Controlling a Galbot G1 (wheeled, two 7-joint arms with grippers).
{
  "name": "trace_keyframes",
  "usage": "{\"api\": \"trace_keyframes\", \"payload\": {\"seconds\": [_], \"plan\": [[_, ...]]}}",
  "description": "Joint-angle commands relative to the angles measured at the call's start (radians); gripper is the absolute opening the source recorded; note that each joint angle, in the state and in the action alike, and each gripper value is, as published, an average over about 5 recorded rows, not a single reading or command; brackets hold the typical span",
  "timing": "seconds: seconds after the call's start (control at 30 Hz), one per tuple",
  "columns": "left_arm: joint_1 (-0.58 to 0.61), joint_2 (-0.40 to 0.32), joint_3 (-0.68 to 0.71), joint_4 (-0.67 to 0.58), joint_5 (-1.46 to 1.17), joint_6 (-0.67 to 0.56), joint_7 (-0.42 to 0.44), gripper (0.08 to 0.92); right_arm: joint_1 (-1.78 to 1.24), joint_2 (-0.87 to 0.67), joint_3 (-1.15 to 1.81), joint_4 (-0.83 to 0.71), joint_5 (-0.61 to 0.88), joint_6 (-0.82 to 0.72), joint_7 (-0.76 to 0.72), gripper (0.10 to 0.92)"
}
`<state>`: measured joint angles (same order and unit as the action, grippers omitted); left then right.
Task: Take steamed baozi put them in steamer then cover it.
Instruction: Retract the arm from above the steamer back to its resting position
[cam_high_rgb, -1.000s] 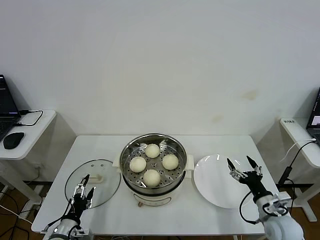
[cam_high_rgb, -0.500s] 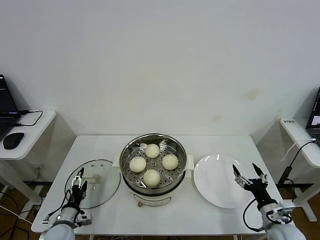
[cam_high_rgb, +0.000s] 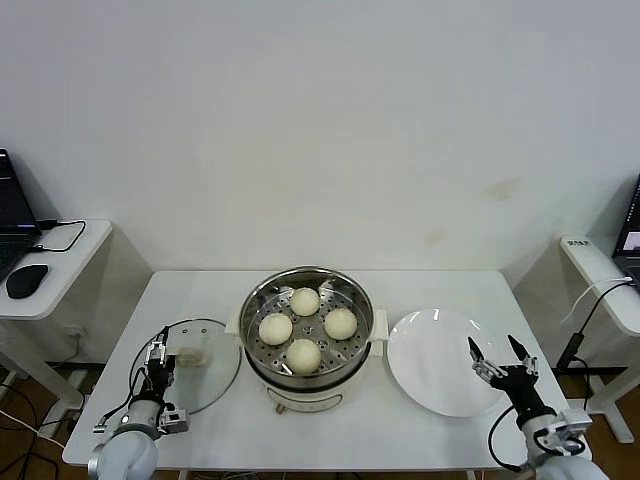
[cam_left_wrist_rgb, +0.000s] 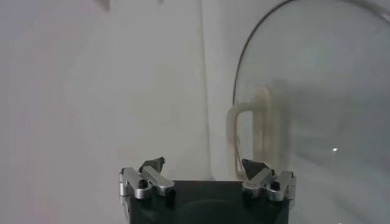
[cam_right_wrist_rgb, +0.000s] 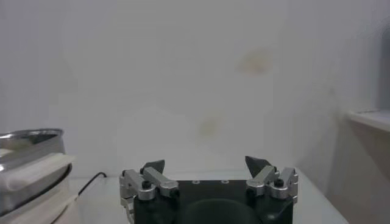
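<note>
The white rectangular bench (cam_high_rgb: 440, 290) carries every item. At its centre stands the steamer (cam_high_rgb: 307, 340), a round shiny stainless-steel pot with a perforated tray, cream-white side handles and a cream-white base. It is uncovered.

To the robot's right of the pot, just beside its handle, lies a flat round white plate (cam_high_rgb: 440, 362), bare.

To the robot's left of the pot, lying flat on the bench, is the cover (cam_high_rgb: 186, 366), a round clear glass lid with a metal rim and a cream-white rectangular handle at its centre. Its rim lies close beside the pot's left handle.

Four steamed baozi (cam_high_rgb: 304, 355), small round smooth cream-white dough buns, sit on the perforated tray inside the pot, arranged in a diamond and apart from one another.

The left hand (cam_high_rgb: 158, 366) hovers over the near left part of the glass lid, fingers spread and holding nothing. In the left wrist view the lid's handle (cam_left_wrist_rgb: 255, 131) lies just ahead of the hand (cam_left_wrist_rgb: 204, 164), off toward one fingertip rather than between the two.

The right hand (cam_high_rgb: 503, 356) sits at the plate's near right edge, fingers spread and empty, well apart from the pot and the buns. The right wrist view shows the hand (cam_right_wrist_rgb: 207, 164) with the pot's rim (cam_right_wrist_rgb: 30, 137) off to one side.
</note>
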<state>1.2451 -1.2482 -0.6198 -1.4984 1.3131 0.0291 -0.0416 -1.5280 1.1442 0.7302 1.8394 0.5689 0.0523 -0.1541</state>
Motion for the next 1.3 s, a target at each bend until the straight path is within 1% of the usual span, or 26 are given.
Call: {"api": "trace_keyframes", "payload": {"seconds": [0.03,0.2,0.47,0.57,0.67,1.07,1.2,1.3], "plan": [[-0.052,-0.018,0.008,0.054,-0.018,0.032,-0.030,0.823,-0.011,0.003,0.005,-0.008,-0.003,0.005,-0.001,0.823],[-0.076,-0.044,0.027,0.081,-0.036,0.066,-0.065,0.823,-0.016,0.003,0.008,-0.014,-0.003,0.003,-0.002,0.823],[-0.090,-0.055,0.033,0.127,-0.051,0.068,-0.108,0.821,-0.008,0.002,0.003,-0.027,-0.002,-0.002,-0.003,0.823],[-0.088,-0.053,0.031,0.142,-0.058,0.065,-0.122,0.791,-0.007,0.002,0.000,-0.032,-0.003,-0.002,-0.003,0.823],[-0.087,-0.050,0.030,0.154,-0.066,0.062,-0.129,0.718,-0.003,0.004,-0.003,-0.038,-0.004,-0.003,-0.004,0.823],[-0.092,-0.051,0.033,0.190,-0.089,0.037,-0.156,0.371,-0.022,0.012,0.000,-0.038,-0.015,-0.003,-0.007,0.823],[-0.086,-0.048,0.029,0.181,-0.098,0.028,-0.169,0.250,-0.037,0.005,0.009,-0.033,-0.014,-0.007,-0.007,0.823],[-0.075,-0.047,0.022,0.155,-0.105,0.028,-0.172,0.176,-0.040,0.003,0.012,-0.031,-0.013,-0.008,-0.007,0.823]]}}
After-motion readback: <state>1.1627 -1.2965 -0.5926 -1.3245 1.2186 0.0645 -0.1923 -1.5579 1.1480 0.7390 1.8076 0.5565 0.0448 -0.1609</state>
